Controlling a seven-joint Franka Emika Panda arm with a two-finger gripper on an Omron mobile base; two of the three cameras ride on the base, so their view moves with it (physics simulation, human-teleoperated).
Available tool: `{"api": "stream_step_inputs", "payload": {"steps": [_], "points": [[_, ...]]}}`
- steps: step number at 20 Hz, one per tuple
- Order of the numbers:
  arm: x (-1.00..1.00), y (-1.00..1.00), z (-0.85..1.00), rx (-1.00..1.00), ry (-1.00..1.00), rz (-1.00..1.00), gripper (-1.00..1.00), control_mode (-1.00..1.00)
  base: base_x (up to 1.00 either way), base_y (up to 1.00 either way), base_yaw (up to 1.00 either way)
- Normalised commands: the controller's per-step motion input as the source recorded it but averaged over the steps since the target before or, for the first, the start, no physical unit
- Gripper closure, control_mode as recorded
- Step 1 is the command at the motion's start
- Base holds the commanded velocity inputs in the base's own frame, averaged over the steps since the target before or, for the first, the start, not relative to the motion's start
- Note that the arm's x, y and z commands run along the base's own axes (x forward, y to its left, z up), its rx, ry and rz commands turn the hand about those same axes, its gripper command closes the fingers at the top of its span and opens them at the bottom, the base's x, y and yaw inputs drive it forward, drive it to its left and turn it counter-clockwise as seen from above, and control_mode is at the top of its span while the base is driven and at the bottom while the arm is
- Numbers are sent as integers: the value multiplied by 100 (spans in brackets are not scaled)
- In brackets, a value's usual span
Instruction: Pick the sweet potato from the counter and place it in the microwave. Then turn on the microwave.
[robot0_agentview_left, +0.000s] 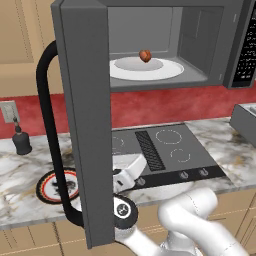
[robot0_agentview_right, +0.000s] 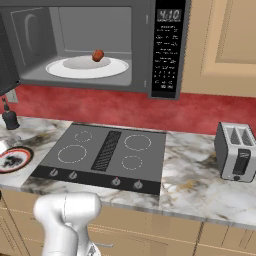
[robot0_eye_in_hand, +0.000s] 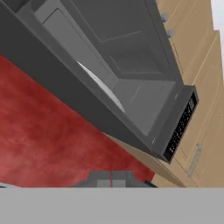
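The sweet potato (robot0_agentview_left: 145, 55) (robot0_agentview_right: 98, 55) rests on the white turntable (robot0_agentview_left: 125, 70) inside the microwave (robot0_agentview_left: 200, 45) (robot0_agentview_right: 167, 50). The microwave's door (robot0_agentview_left: 85, 115) stands wide open, swung out to the left, with its black curved handle (robot0_agentview_left: 47, 125) on the outer side. My gripper (robot0_eye_in_hand: 111, 180) is shut with nothing in it. It sits low, below the microwave, and looks up at the underside and the button panel (robot0_eye_in_hand: 181, 124). My white hand (robot0_agentview_left: 131, 167) hangs over the counter (robot0_agentview_left: 220, 150) (robot0_agentview_right: 200, 185), partly behind the open door.
A dark cooktop (robot0_agentview_left: 160, 145) (robot0_agentview_right: 105, 150) lies under the microwave. A red-rimmed plate (robot0_agentview_left: 50, 186) (robot0_agentview_right: 12, 159) and a black bottle (robot0_agentview_left: 21, 140) (robot0_agentview_right: 9, 117) are at the left. A toaster (robot0_agentview_right: 236, 151) stands at the right. The red backsplash (robot0_eye_in_hand: 43, 131) runs behind.
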Motion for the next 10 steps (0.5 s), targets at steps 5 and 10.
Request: {"api": "stream_step_inputs", "payload": {"steps": [5, 10], "points": [[-49, 56, 13, 0, 0, -18, 100, -100, 0, 0, 0], [-43, 45, 4, 0, -1, -19, 100, -100, 0, 0, 0]]}}
